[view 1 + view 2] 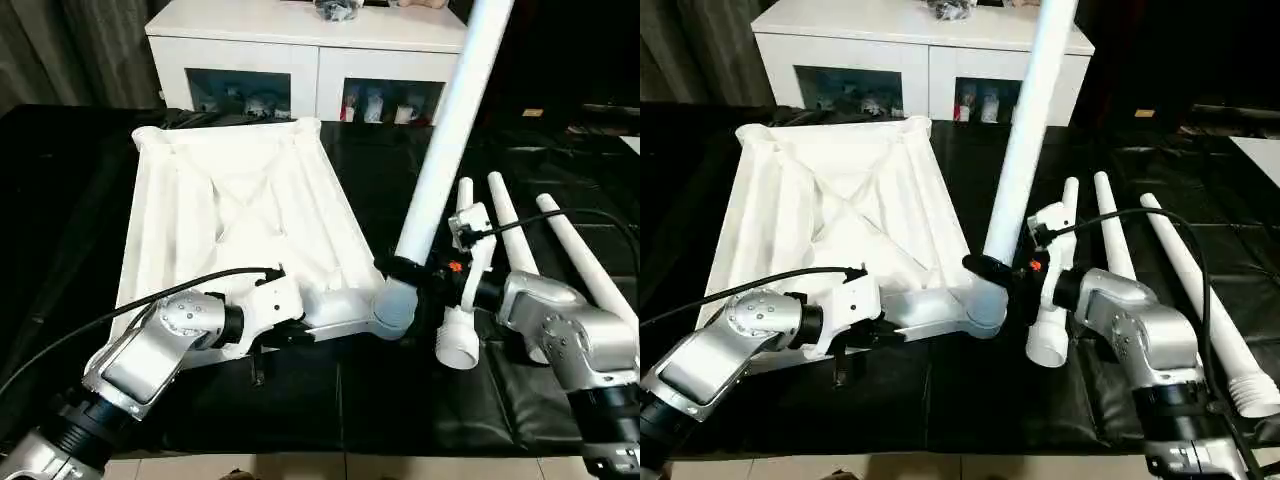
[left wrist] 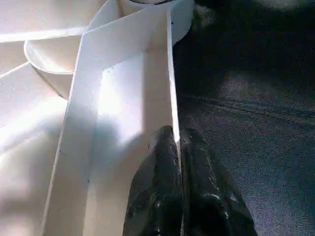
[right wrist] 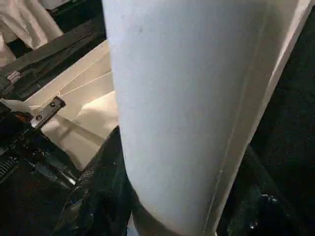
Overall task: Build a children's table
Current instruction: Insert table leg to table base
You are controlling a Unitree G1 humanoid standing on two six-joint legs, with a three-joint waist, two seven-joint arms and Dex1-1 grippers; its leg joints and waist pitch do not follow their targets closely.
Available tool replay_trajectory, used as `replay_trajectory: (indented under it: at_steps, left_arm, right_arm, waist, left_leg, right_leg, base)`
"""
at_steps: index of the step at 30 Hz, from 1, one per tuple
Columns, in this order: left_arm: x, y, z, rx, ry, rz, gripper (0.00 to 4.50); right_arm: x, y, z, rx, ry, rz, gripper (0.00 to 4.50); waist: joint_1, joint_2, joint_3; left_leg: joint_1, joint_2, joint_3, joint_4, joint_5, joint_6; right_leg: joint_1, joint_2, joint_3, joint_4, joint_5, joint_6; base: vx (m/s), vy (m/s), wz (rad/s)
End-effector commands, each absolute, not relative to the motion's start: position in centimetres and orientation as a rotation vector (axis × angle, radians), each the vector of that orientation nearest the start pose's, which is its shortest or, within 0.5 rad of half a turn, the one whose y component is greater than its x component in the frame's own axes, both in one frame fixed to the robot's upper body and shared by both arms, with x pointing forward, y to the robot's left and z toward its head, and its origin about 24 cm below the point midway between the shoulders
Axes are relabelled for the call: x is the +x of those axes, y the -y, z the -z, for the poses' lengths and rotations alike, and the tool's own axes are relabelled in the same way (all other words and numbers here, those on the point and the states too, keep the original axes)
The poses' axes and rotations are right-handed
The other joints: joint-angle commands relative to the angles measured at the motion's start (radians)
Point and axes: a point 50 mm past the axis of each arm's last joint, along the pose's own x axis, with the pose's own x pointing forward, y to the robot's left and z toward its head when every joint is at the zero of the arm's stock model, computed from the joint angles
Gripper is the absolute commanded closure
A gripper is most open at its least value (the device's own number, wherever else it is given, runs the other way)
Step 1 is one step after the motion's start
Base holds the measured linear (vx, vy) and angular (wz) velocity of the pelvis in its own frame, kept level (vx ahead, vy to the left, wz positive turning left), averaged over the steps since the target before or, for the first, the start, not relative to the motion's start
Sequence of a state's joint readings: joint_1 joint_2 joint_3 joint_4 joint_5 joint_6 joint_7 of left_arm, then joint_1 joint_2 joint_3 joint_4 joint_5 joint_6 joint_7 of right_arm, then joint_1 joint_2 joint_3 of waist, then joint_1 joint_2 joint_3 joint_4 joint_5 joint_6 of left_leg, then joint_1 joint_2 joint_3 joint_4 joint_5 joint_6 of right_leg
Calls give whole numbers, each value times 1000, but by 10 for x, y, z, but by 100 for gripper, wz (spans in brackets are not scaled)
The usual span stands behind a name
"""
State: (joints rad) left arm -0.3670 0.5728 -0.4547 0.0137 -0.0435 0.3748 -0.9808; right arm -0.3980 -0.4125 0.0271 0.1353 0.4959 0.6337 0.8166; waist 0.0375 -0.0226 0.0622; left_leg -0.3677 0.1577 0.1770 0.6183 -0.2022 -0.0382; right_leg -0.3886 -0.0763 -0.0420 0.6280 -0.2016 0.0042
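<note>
On the black-covered work table (image 1: 60, 200) lies the tabletop (image 1: 240, 210), underside up, its ribs crossing in an X. At its five o'clock corner one leg (image 1: 445, 140) stands nearly upright, foot in the round corner socket (image 1: 393, 305), leaning toward one o'clock. The right gripper (image 1: 410, 272) is clamped around this leg just above the socket, a black finger on either side. The left gripper (image 2: 178, 162) is pinched together on the thin rim wall of the tabletop along its six o'clock edge, steadying it. At three o'clock from the tabletop, three more legs (image 1: 570, 250) lie loose side by side on the cloth. My judgement: the first leg is being seated, and I cannot tell whether it is fully home. Three legs remain, then turning the table upright.
</note>
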Motion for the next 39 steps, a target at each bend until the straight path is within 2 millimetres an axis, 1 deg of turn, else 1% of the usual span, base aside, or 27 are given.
replay_trajectory:
  at_steps: [1,4,5,7,8,9,11,12,13,15,16,18,19,20,21,23,24,25,28,30,33,34,36,38,39]
  left_arm:
    - [267,-128,-60,581,-467,1271,450]
    - [267,-127,-60,582,-462,1267,450]
    - [268,-127,-61,580,-458,1262,450]
    - [269,-127,-61,578,-456,1259,450]
    - [269,-127,-61,577,-454,1257,450]
    - [270,-127,-62,575,-452,1254,450]
    - [271,-126,-63,572,-447,1249,450]
    - [272,-125,-64,565,-438,1240,450]
    - [272,-125,-64,563,-435,1238,450]
    - [273,-124,-65,562,-430,1235,450]
    - [273,-123,-65,558,-427,1232,450]
    - [274,-122,-65,550,-424,1230,450]
    - [274,-122,-65,548,-423,1231,450]
    - [274,-121,-65,547,-423,1231,450]
    - [274,-121,-65,544,-421,1231,450]
    - [275,-120,-65,541,-420,1230,450]
    - [276,-120,-65,541,-419,1229,450]
    - [276,-120,-66,540,-418,1228,450]
    - [277,-119,-67,540,-413,1226,450]
    - [278,-118,-68,541,-409,1224,450]
    - [278,-119,-68,542,-408,1222,450]
    - [278,-119,-68,543,-408,1222,450]
    - [278,-119,-68,544,-406,1220,450]
    - [278,-119,-67,544,-405,1218,450]
    - [278,-119,-67,543,-405,1217,450]
  right_arm:
    - [302,165,-83,218,-368,-907,264]
    - [303,168,-80,241,-366,-883,264]
    - [303,170,-78,261,-361,-861,264]
    - [302,173,-76,282,-352,-841,264]
    - [301,173,-75,289,-349,-833,264]
    - [301,174,-74,299,-346,-824,264]
    - [295,174,-70,313,-330,-819,264]
    - [289,173,-67,337,-309,-817,264]
    - [287,172,-66,346,-301,-816,264]
    - [284,172,-65,357,-291,-813,264]
    - [281,171,-64,352,-279,-810,264]
    - [279,171,-62,344,-264,-797,264]
    - [277,171,-62,348,-255,-789,264]
    - [277,171,-61,350,-251,-786,264]
    - [275,170,-60,351,-242,-780,264]
    - [273,170,-59,353,-236,-778,264]
    - [271,169,-58,346,-230,-778,264]
    - [269,167,-57,337,-225,-780,264]
    - [264,166,-57,303,-210,-785,264]
    - [263,164,-56,225,-210,-794,264]
    - [263,164,-56,198,-205,-799,264]
    - [262,163,-57,190,-201,-802,264]
    - [261,160,-58,144,-192,-819,264]
    - [261,160,-58,132,-187,-822,264]
    - [260,159,-58,123,-182,-823,264]
  waist:
    - [-1,-4,-61]
    - [0,-4,-60]
    - [-1,-7,-61]
    - [1,-5,-62]
    - [1,-7,-61]
    - [1,-6,-62]
    - [2,-5,-61]
    - [5,-4,-60]
    - [6,-4,-60]
    - [6,-3,-62]
    - [6,-1,-61]
    - [6,-2,-59]
    - [6,-1,-59]
    - [5,-2,-58]
    - [6,0,-58]
    - [5,0,-58]
    - [5,0,-57]
    - [7,4,-57]
    - [7,1,-56]
    - [8,2,-56]
    - [7,2,-54]
    - [7,1,-54]
    - [5,-5,-53]
    - [7,-2,-53]
    - [6,-5,-53]
  left_leg:
    - [11,68,-23,-87,-195,-5]
    - [13,69,-22,-88,-201,-7]
    - [13,69,-22,-88,-204,-8]
    - [13,69,-22,-88,-199,-9]
    - [12,69,-23,-88,-197,-8]
    - [12,69,-22,-88,-193,-7]
    - [12,69,-22,-89,-195,-6]
    - [13,70,-21,-89,-202,-7]
    - [15,70,-21,-90,-208,-7]
    - [14,71,-24,-92,-209,-9]
    - [14,71,-24,-92,-216,-10]
    - [15,70,-24,-94,-242,-19]
    - [15,71,-24,-94,-246,-20]
    - [14,71,-26,-96,-256,-22]
    - [16,71,-25,-95,-260,-24]
    - [14,71,-27,-96,-265,-25]
    - [14,71,-27,-97,-267,-25]
    - [16,72,-27,-98,-270,-26]
    - [15,71,-27,-99,-278,-29]
    - [15,72,-28,-100,-286,-31]
    - [17,72,-28,-101,-300,-34]
    - [16,72,-29,-102,-307,-33]
    - [14,72,-29,-102,-307,-31]
    - [15,73,-30,-102,-307,-30]
    - [16,73,-29,-102,-307,-28]
  right_leg:
    - [33,-72,47,-77,-215,-241]
    - [32,-72,47,-78,-220,-241]
    - [32,-71,47,-78,-221,-240]
    - [32,-72,47,-78,-213,-241]
    - [33,-71,47,-77,-208,-242]
    - [33,-72,47,-77,-204,-242]
    - [32,-72,47,-77,-200,-242]
    - [31,-73,49,-79,-205,-236]
    - [30,-73,49,-80,-211,-234]
    - [31,-71,47,-78,-210,-232]
    - [30,-72,47,-79,-215,-232]
    - [29,-72,48,-84,-247,-224]
    - [28,-72,48,-84,-254,-221]
    - [28,-73,48,-85,-269,-217]
    - [25,-72,49,-87,-275,-213]
    - [26,-73,49,-87,-277,-214]
    - [26,-72,49,-87,-276,-211]
    - [24,-72,49,-88,-277,-210]
    - [24,-72,49,-89,-280,-202]
    - [23,-72,49,-90,-288,-199]
    - [21,-73,50,-92,-307,-194]
    - [22,-73,50,-93,-317,-191]
    - [22,-73,51,-95,-329,-185]
    - [21,-74,51,-95,-331,-182]
    - [20,-74,51,-95,-334,-181]
  base:
    - [0,0,0]
    - [0,0,0]
    - [0,0,0]
    - [0,0,0]
    - [0,0,0]
    - [0,0,0]
    - [0,0,0]
    - [0,0,0]
    - [0,0,0]
    - [0,0,0]
    - [0,0,0]
    - [0,0,0]
    - [0,0,0]
    - [0,0,0]
    - [0,0,0]
    - [0,0,0]
    - [0,0,0]
    - [0,0,0]
    - [0,0,0]
    - [0,0,0]
    - [0,0,0]
    - [0,0,0]
    - [0,0,0]
    - [0,0,0]
    - [0,0,0]
